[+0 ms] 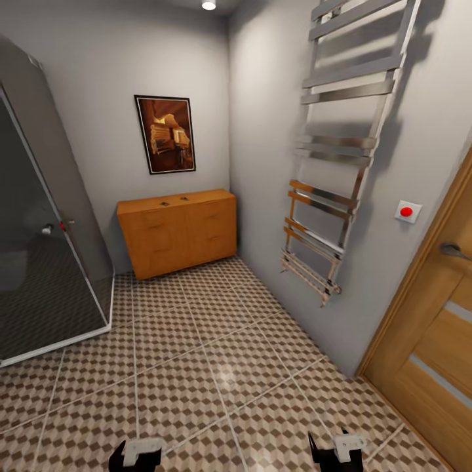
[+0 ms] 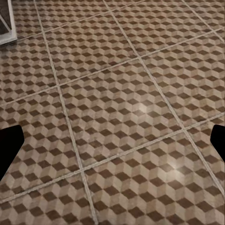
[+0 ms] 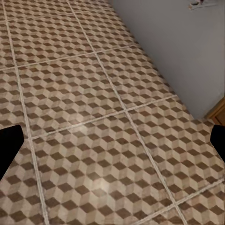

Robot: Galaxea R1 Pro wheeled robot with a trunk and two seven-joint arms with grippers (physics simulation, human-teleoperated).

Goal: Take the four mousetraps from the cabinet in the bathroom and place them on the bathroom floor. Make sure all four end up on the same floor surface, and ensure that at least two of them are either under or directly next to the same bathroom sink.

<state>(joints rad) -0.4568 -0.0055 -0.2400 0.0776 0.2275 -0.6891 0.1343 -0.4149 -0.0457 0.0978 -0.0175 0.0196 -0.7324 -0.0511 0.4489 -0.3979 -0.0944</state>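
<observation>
1. Glass shower enclosure [image 1: 46, 229] stands at my far left, and my left gripper [image 1: 136, 454] hangs low over the bathroom floor [image 1: 196, 354], holding nothing. In the left wrist view its fingertips [image 2: 10, 150] sit at opposite edges, so these jaws are spread wide.
2. Straight ahead and slightly left, well apart from both grippers, the cabinet [image 1: 178, 231] stands against the far wall under a framed picture [image 1: 165, 134], its long axis running across my view. Two small mousetraps are visible on top of it.
3. Both arms look about equally far from it; I would drive forward first.
4. My right gripper [image 1: 337, 452] also gapes wide and empty, near the wooden door [image 1: 432, 341].
</observation>
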